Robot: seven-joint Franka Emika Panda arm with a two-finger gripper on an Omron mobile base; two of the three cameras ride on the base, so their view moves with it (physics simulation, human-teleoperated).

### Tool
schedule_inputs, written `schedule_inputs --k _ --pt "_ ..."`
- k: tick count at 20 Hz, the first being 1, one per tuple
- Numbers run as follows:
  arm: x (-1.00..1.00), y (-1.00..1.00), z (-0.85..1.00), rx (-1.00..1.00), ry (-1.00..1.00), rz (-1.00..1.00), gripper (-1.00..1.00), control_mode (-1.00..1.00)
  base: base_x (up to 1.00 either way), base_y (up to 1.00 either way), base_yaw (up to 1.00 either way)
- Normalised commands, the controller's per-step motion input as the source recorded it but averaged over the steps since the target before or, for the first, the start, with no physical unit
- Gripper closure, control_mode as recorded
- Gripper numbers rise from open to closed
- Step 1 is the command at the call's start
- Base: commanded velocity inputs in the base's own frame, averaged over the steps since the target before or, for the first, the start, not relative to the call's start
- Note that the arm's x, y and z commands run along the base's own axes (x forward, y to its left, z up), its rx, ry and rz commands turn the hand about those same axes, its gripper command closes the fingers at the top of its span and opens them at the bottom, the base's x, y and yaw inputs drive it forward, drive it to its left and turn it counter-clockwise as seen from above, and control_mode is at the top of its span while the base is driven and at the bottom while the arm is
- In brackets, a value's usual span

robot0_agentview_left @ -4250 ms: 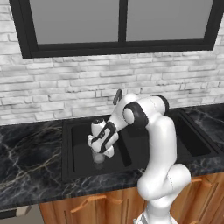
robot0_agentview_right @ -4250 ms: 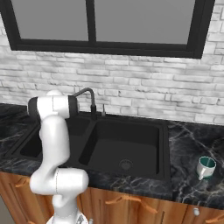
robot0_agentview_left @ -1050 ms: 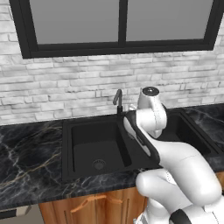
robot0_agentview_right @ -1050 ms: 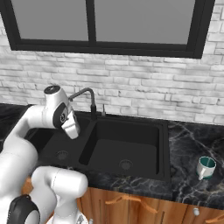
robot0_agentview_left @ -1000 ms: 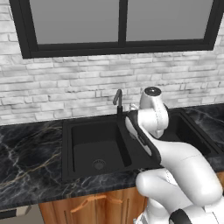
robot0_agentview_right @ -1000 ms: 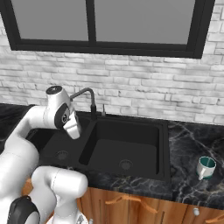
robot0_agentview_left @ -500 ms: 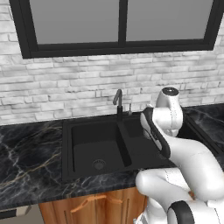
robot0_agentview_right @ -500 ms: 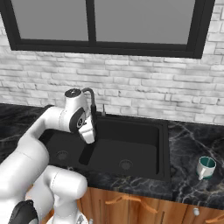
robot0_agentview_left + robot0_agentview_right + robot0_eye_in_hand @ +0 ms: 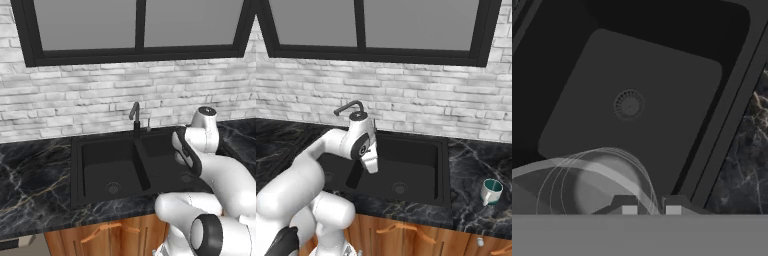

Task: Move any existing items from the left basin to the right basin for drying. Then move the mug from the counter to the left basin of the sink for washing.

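My gripper (image 9: 651,206) is shut on the rim of the pale translucent cup (image 9: 592,185), which hangs above the floor of the right basin (image 9: 662,90), near its round drain (image 9: 629,104). From the base, the hand (image 9: 370,159) hovers over the black double sink, just right of the divider (image 9: 142,162). The left basin (image 9: 107,167) lies bare with its silver drain (image 9: 113,188) showing. The white mug (image 9: 491,191) with teal inside stands on the marble counter (image 9: 476,210), right of the sink.
A dark curved faucet (image 9: 135,115) rises behind the divider, close to my arm. The brick wall and window stand right behind the sink. Wooden cabinet fronts (image 9: 110,232) run below the counter edge.
The arm has swung right, from over the divider to over the right basin, carrying the cup. The mug has not moved.
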Motion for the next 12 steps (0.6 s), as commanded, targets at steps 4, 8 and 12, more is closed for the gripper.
schedule_inputs --k 4,8,12 --pt "0.1 -0.33 -0.41 0.0 0.0 -0.06 1.0 -1.0 0.0 0.0 0.0" --pt "0.33 -0.19 -0.32 0.0 0.03 -0.07 1.0 -1.0 0.0 0.0 0.0" --pt "0.41 -0.15 -0.15 0.0 0.06 -0.04 1.0 -1.0 0.0 0.0 0.0"
